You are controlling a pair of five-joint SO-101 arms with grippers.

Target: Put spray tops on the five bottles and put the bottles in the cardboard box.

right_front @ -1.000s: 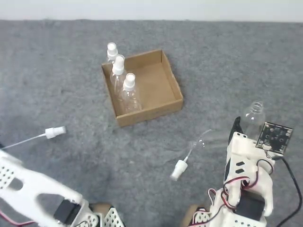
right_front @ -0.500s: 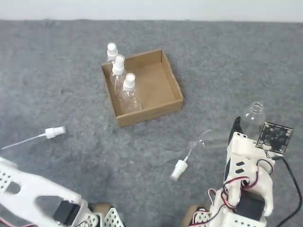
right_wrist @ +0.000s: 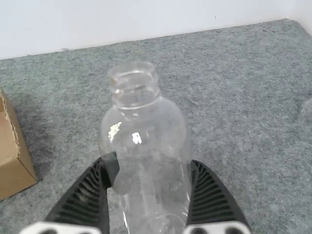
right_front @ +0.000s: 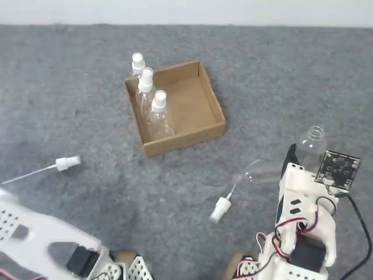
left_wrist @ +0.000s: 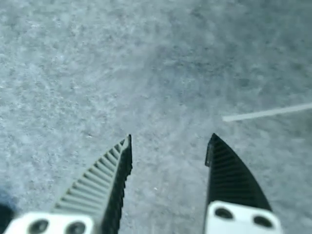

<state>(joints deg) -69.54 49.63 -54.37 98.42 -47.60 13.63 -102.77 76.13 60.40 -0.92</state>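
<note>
The right hand (right_wrist: 148,168) clenches the uncapped bottle (right_wrist: 144,136) upright on the tabletop (right_front: 291,76), apparently steadying its neck for a spray top (right_front: 68,163), while the left hand (left_wrist: 168,146), released beside that top's thin tube (left_wrist: 268,112), has risen slightly since the earlier frame.

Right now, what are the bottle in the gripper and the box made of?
The bottle looks like clear, glossy plastic, maybe glass: the carpet shows through it and light glints on it. The box looks like matte brown cardboard, with thin folded walls.
</note>
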